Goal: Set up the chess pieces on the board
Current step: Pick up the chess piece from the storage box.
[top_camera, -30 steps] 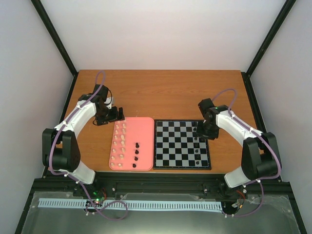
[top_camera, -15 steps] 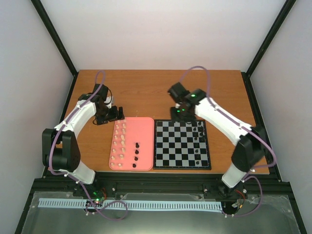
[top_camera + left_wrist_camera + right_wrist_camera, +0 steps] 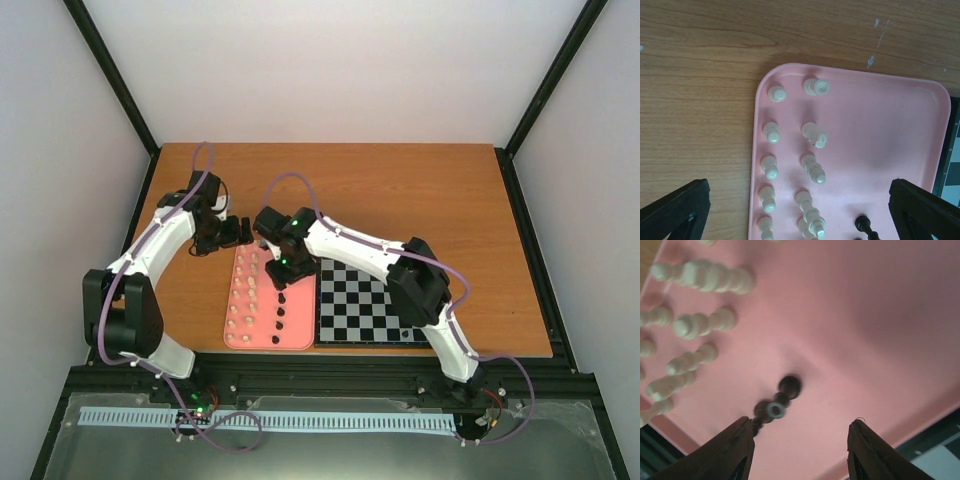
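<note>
The chessboard (image 3: 352, 305) lies right of the pink tray (image 3: 295, 330). My right arm stretches across the board and hides most of the pieces on it. My right gripper (image 3: 284, 270) hangs open and empty over the tray's upper middle. In the right wrist view its jaws (image 3: 800, 442) stand wide apart above a few black pieces (image 3: 777, 401) lying in a line, close to the left finger. Cream-white pieces (image 3: 243, 295) stand in two columns on the tray's left side. My left gripper (image 3: 230, 232) is open and empty at the tray's far-left corner (image 3: 800, 212).
Black pieces (image 3: 279, 311) lie in the tray's middle; one shows in the left wrist view (image 3: 864, 231). White pieces (image 3: 812, 167) fill the tray's left part (image 3: 707, 275). Bare wooden table (image 3: 400, 190) lies behind the tray and board.
My right arm has swung from the board's right side, over the far edge, to above the pink tray. My left arm has barely moved.
</note>
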Controlling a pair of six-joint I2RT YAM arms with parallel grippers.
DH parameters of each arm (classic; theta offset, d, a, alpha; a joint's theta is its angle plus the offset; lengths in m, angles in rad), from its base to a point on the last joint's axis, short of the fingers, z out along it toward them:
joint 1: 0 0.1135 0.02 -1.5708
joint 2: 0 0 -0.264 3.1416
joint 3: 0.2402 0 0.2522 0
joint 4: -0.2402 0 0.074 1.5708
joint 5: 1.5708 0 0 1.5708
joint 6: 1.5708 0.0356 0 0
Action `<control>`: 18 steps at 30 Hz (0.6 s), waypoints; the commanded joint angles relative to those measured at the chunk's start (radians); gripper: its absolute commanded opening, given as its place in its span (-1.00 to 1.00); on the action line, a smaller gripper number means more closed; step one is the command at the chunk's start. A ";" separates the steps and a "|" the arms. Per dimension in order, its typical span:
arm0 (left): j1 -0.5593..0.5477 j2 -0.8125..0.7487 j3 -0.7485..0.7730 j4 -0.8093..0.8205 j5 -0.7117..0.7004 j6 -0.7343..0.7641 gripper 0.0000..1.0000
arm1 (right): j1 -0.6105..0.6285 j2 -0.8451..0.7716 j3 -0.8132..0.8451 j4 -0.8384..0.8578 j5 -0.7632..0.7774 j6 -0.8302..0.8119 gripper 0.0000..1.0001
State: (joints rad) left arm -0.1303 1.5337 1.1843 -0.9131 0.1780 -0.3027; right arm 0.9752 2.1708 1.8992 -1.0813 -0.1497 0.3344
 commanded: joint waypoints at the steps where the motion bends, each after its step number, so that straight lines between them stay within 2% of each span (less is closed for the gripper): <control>1: -0.003 -0.038 -0.002 0.013 -0.012 -0.002 1.00 | 0.028 0.024 0.048 -0.038 -0.083 -0.064 0.04; 7: -0.003 -0.055 -0.004 0.010 -0.017 0.000 1.00 | 0.048 0.070 0.055 -0.053 -0.123 -0.082 -0.04; 18: -0.003 -0.082 -0.011 0.007 -0.029 0.001 1.00 | 0.057 0.126 0.074 -0.069 -0.106 -0.092 -0.12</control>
State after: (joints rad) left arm -0.1303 1.4815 1.1713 -0.9134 0.1612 -0.3027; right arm 1.0218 2.2807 1.9369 -1.1339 -0.2565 0.2577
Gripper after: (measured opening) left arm 0.999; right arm 0.446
